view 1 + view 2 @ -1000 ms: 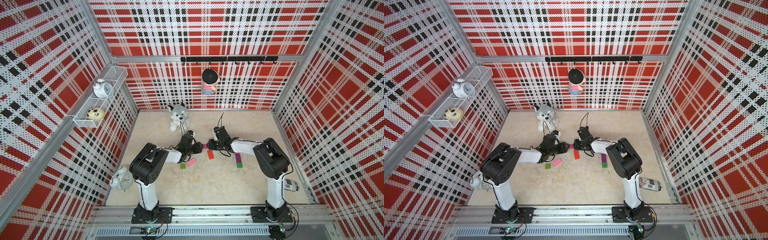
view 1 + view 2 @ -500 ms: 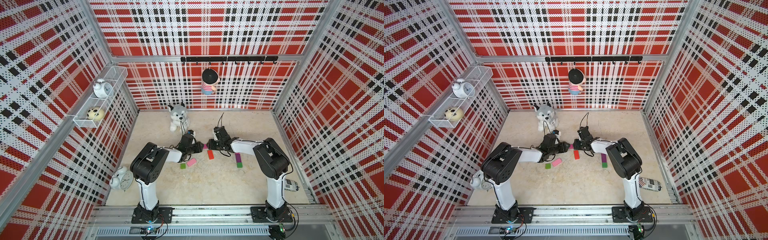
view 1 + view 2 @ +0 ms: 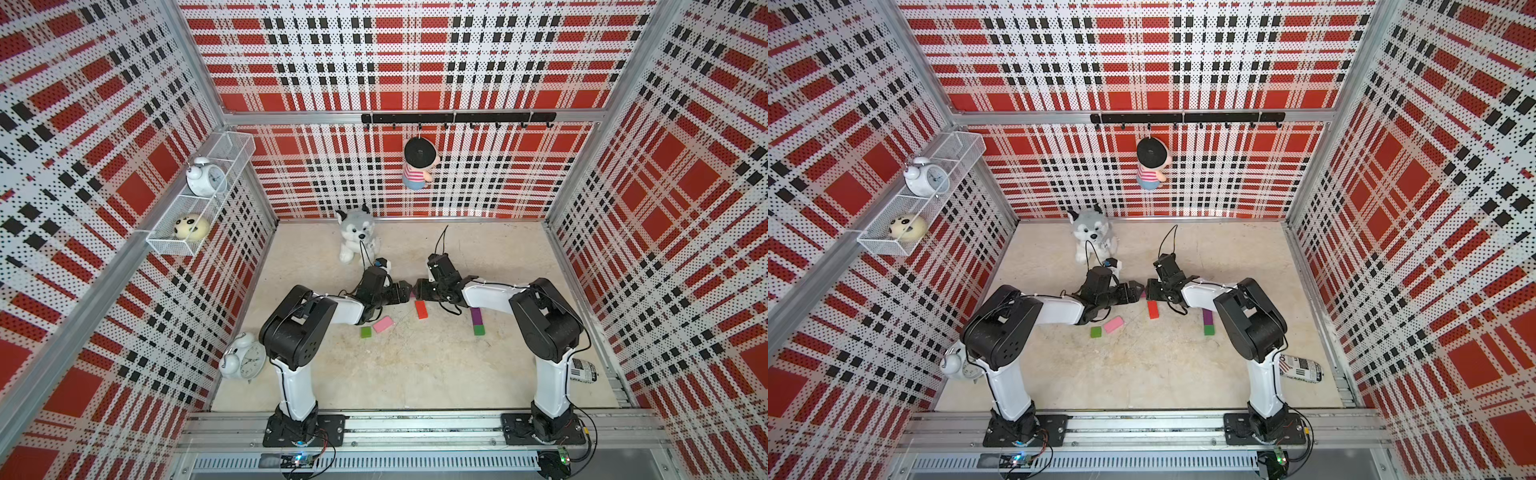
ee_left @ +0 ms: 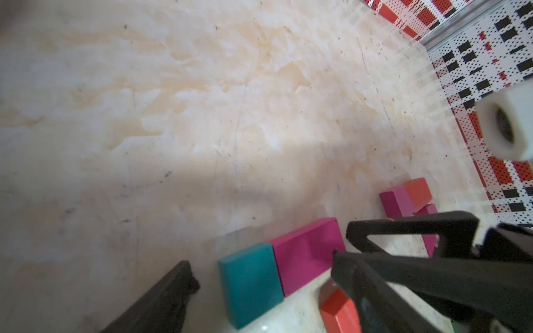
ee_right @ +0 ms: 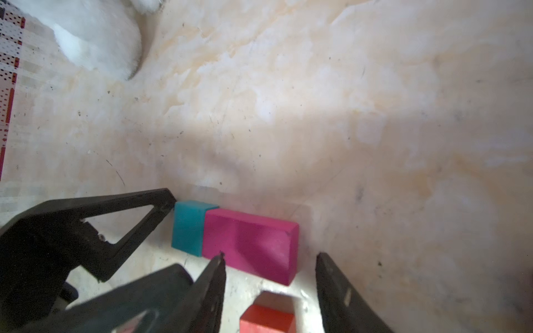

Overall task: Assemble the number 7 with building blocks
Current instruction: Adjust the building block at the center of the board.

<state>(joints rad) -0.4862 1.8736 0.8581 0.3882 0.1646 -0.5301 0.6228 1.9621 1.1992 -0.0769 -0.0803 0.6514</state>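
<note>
Midway across the table [image 3: 415, 374], in both top views, the left gripper [image 3: 403, 290] and right gripper [image 3: 420, 291] meet tip to tip. The red-orange block [image 3: 421, 309] lies just in front of them, its long axis running front to back.

From the left wrist, the left gripper's jaws stand spread wide around a teal block [image 4: 251, 284] and a magenta block [image 4: 307, 256], laid end to end in one line.

From the right wrist, the right gripper's jaws are parted and pinch nothing, with the tips at the magenta block's long side. The red-orange block's end points at that side.
</note>
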